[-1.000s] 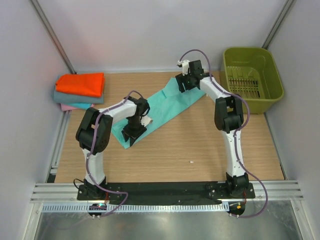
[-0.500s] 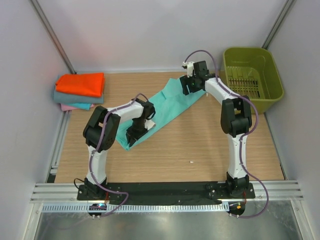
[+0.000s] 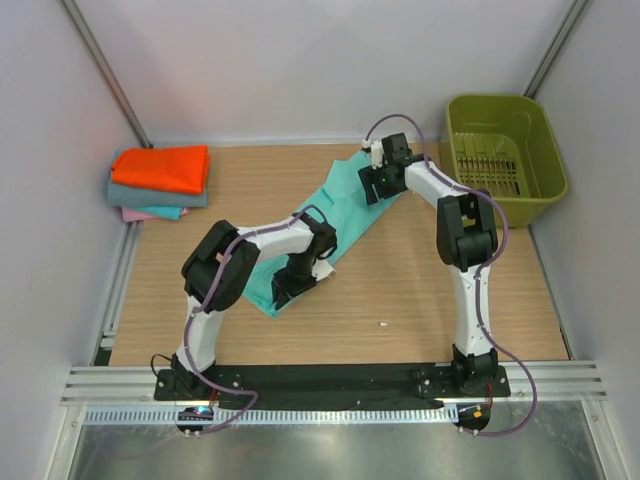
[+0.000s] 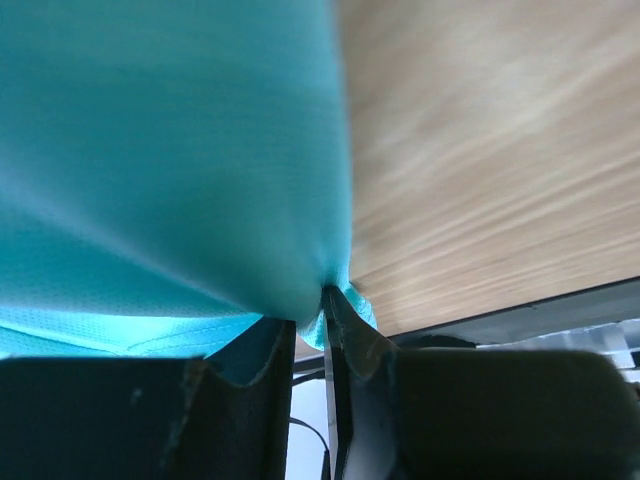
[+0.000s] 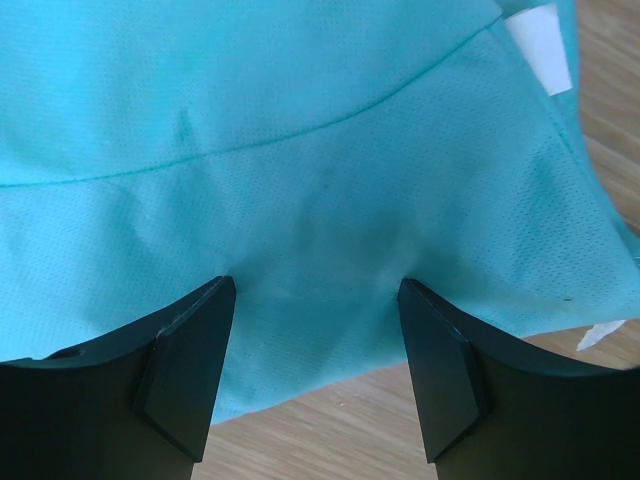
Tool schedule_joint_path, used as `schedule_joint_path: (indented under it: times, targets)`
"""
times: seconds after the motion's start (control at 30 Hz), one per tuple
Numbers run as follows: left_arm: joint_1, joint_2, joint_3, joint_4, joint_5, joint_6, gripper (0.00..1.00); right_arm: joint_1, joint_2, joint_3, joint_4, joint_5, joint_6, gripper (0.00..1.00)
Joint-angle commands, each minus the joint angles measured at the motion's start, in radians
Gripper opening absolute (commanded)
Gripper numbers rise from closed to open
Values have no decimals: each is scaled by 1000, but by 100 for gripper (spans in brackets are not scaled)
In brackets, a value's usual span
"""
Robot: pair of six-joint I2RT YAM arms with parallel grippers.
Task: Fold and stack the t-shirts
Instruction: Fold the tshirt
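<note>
The left gripper [image 4: 325, 300] is pinched nearly shut on a fold of the mint shirt [image 3: 345, 205], with cloth bunching at its fingertips and bare table [image 4: 500, 150] to one side. The right gripper [image 5: 318, 290] has its fingers spread wide against the shirt's far end, a white label [image 5: 538, 45] just beyond them. The shirt stretches as a long band between both grippers; the folded stack [image 3: 160, 178] lies well apart, left of the left gripper.

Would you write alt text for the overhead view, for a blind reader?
Two robot arms handle a mint-green t-shirt lying diagonally on a wooden table: the left tool grips its near end, the right tool sits open on its far end. Stacked folded shirts lie far left, an olive basket far right.
</note>
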State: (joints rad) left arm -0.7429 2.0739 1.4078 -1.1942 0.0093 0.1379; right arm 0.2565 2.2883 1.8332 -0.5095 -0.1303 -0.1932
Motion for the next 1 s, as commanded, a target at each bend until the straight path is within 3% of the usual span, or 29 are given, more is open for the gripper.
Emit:
schedule_joint_path:
  times: [0.0, 0.3, 0.57, 0.97]
  targets:
    - [-62, 14, 25, -1, 67, -8, 18, 18, 33, 18, -9, 11, -2, 73]
    - [-194, 99, 121, -22, 107, -17, 19, 36, 140, 147, 2, -17, 21, 73]
    - [-227, 256, 379, -90, 142, -21, 19, 56, 229, 336, 5, -46, 44, 75]
    - [-308, 351, 510, -110, 139, -23, 20, 79, 260, 391, 42, -64, 74, 77]
